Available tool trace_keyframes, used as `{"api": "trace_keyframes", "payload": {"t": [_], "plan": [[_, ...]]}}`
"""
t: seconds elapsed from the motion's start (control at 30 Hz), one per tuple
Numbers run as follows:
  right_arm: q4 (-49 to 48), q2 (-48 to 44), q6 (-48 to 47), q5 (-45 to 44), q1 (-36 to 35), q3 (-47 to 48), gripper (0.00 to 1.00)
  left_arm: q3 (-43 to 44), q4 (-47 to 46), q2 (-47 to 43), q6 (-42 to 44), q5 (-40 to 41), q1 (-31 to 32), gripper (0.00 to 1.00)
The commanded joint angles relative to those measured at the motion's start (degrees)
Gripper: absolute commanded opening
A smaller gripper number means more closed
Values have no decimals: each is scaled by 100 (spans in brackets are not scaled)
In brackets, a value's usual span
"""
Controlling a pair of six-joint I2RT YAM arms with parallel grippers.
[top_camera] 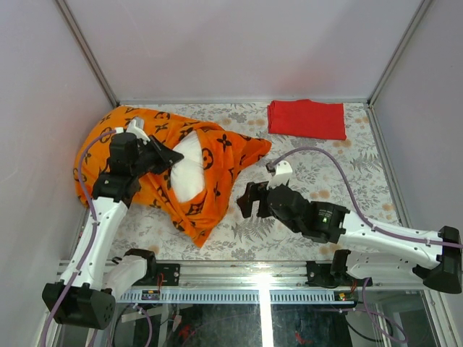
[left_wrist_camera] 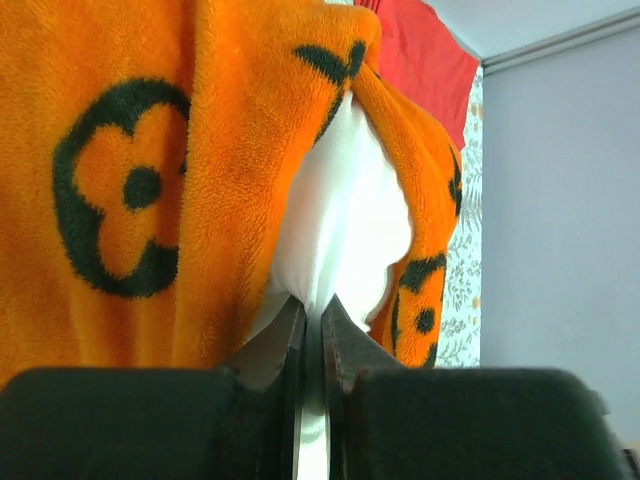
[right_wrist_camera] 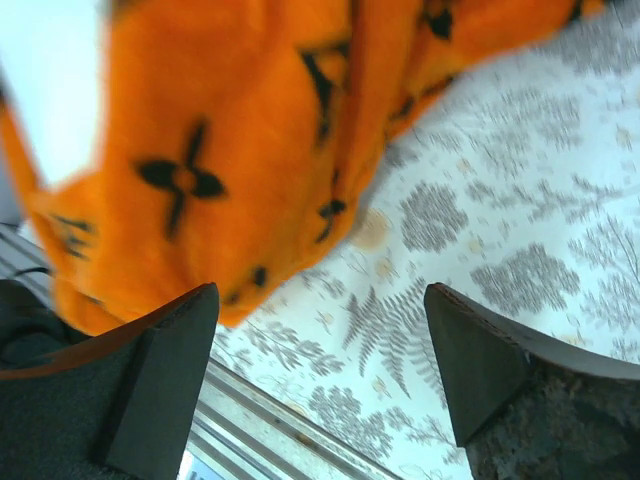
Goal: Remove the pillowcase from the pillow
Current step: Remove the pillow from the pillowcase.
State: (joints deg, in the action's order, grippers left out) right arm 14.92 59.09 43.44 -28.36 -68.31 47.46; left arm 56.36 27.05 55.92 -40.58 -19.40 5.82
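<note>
left gripper point(left_wrist_camera: 312, 305): jaws clenched, with a thin fold of the white pillow point(left_wrist_camera: 345, 210) caught between the two fingers. in the left wrist view the white fabric runs down into the narrow slit between them. orange pillowcase point(left_wrist_camera: 230, 150) hangs on both sides of this exposed patch, its black flower print plain to the left of the fingers.

right gripper point(right_wrist_camera: 320, 295): jaws released and spread wide, nothing between them. the floral table cover point(right_wrist_camera: 480, 200) shows through the gap. the lower edge of the pillowcase point(right_wrist_camera: 250, 120) lies just beyond the left-hand finger in the right wrist view, apart from it. a blurred white area sits at the top left corner.

top view: the left gripper point(top_camera: 173, 155) reaches in from the left side and meets the pillow point(top_camera: 187, 170) where it shows through the mouth of the pillowcase point(top_camera: 137, 123). the pillowcase is bunched around the pillow on the left half of the table, most of the pillow covered. one orange corner points toward the table's middle and another trails toward the near edge. the right gripper point(top_camera: 248, 200) hangs just right of that trailing part, not touching it. a folded red cloth point(top_camera: 307, 118) lies flat at the far right of the table cover point(top_camera: 275, 238), well apart from both grippers.
</note>
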Motion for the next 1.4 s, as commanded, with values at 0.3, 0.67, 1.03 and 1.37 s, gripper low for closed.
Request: {"api": "trace_keyframes", "payload": {"t": [0.3,0.67,1.03,1.37], "plan": [[-767,2093,-523,1152,-33,1864,94,-483,-694,17,182,447,472,0],[-230,2240,-104,579,-36,1024,0,-474,-841,203,208,418,571,0],[613,1098,455,-180,130,-502,0,-358,-814,405,305,458,562,0],[143,182,-980,-944,206,486,97,-793,-589,251,641,452,1826,0]]}}
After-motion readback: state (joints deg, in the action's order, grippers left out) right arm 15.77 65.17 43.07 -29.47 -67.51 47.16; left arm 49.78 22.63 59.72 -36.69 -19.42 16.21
